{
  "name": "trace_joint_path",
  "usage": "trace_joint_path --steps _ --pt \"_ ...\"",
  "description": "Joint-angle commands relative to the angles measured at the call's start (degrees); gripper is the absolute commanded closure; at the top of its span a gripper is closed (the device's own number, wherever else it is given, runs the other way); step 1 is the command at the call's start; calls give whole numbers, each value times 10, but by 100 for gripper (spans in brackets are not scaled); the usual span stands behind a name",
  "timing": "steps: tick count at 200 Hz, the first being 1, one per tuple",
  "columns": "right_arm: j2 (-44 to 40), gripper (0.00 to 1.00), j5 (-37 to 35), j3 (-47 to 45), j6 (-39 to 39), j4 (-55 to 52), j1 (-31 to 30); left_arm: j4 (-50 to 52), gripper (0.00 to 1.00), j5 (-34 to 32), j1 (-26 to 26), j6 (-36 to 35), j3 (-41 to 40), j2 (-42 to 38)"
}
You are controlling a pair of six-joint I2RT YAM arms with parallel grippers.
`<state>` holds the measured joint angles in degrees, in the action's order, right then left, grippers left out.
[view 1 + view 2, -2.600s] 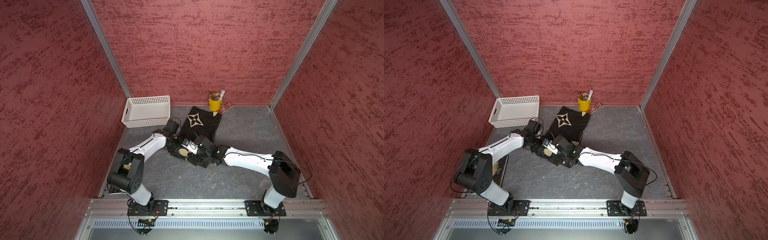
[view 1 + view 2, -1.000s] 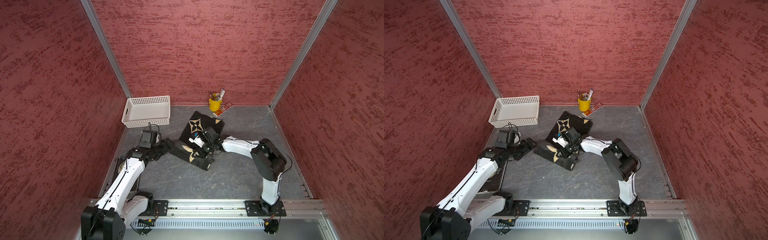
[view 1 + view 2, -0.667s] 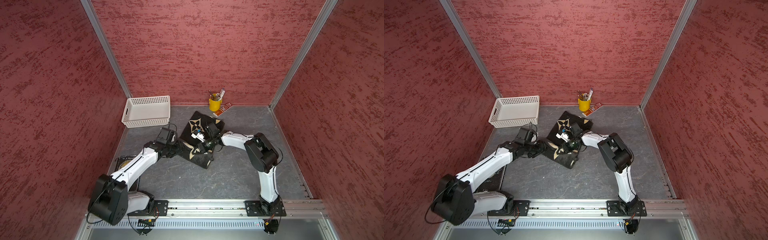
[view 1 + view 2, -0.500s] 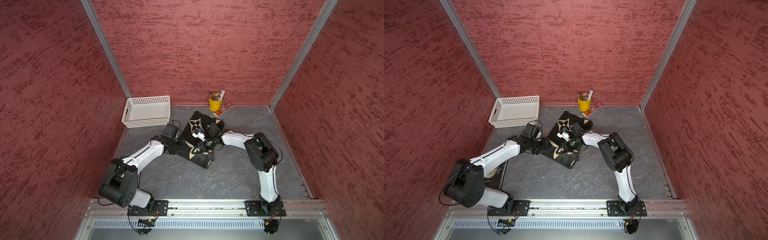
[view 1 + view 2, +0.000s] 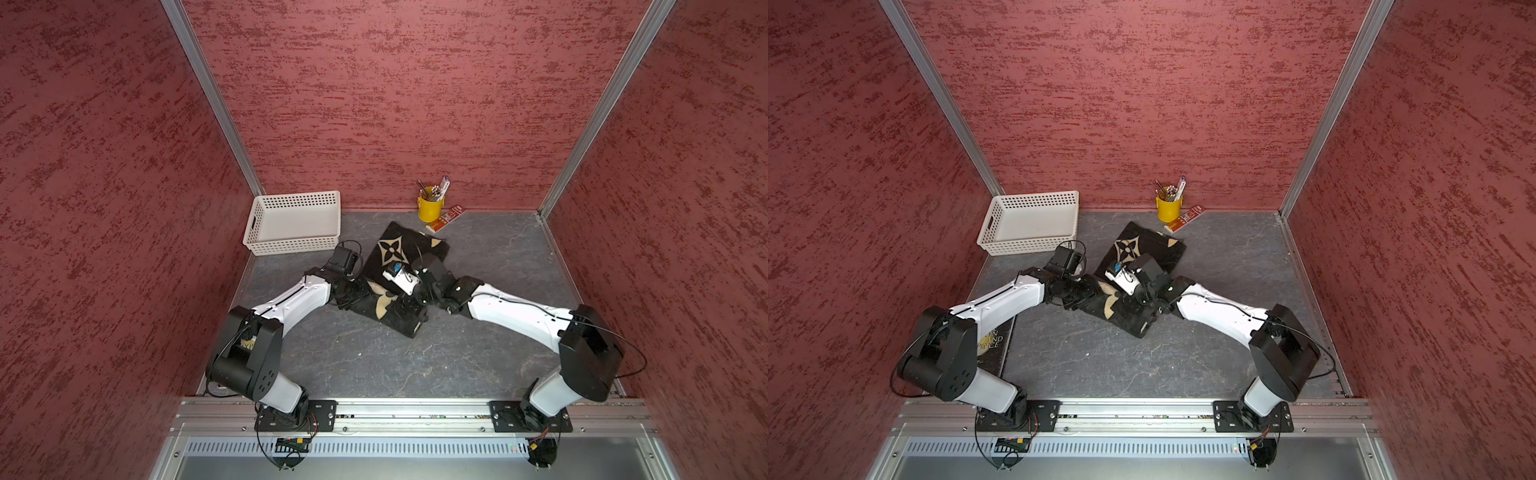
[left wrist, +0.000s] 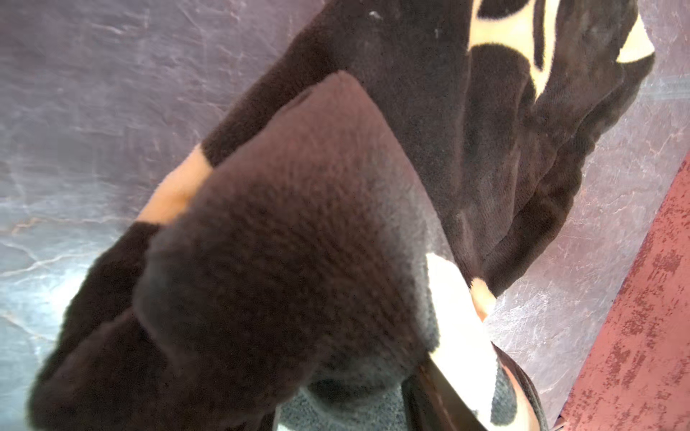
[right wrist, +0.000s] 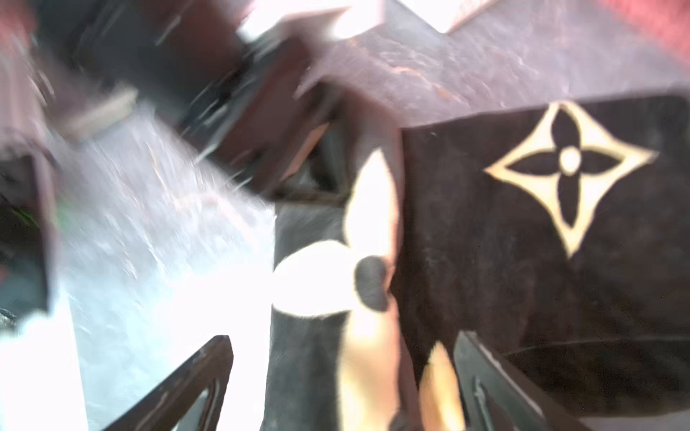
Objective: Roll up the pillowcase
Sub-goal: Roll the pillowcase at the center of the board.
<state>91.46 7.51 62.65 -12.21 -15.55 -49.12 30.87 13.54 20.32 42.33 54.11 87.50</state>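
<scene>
The pillowcase [image 5: 430, 249] [image 5: 1165, 253], black plush with cream flower and star motifs, lies slanted on the grey table, its near part rolled into a thick roll [image 5: 384, 307] and its far part flat. My left gripper [image 5: 353, 293] [image 5: 1077, 297] is shut on the roll's left end; in the left wrist view the roll [image 6: 298, 224] fills the space between the jaws. My right gripper [image 5: 409, 309] [image 5: 1138, 307] stands open astride the roll's right part [image 7: 310, 373], and the flat part with a star motif [image 7: 522, 261] lies beyond. Its fingers [image 7: 194, 373] are spread wide.
A white basket [image 5: 295, 195] stands at the back left. A yellow cup of pens [image 5: 430, 210] and an orange packet [image 5: 446, 218] sit by the back wall, just past the cloth. A dark book [image 5: 994, 336] lies under my left arm. Red walls enclose three sides.
My left arm swung in from the left and closed on the roll's left end. My right gripper stayed open, and its elbow swung out to the right.
</scene>
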Motion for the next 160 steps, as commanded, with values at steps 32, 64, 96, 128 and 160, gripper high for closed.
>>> trace_joint_path --steps 32,64,96,128,160 --pt "26 1 -251 -64 -135 64 -83 15 47 -12 -10 6 7 5" --pt "48 2 -260 -75 -154 76 -94 15 46 -11 -10 6 7 5" --pt "82 45 -224 -59 -143 63 -95 21 45 -12 -12 4 10 0" --pt "96 85 -145 -29 -98 17 -97 52 39 -11 -33 -8 20 -38" --pt "76 90 -28 -4 -35 -21 -98 97 32 -10 -87 -38 20 -113"
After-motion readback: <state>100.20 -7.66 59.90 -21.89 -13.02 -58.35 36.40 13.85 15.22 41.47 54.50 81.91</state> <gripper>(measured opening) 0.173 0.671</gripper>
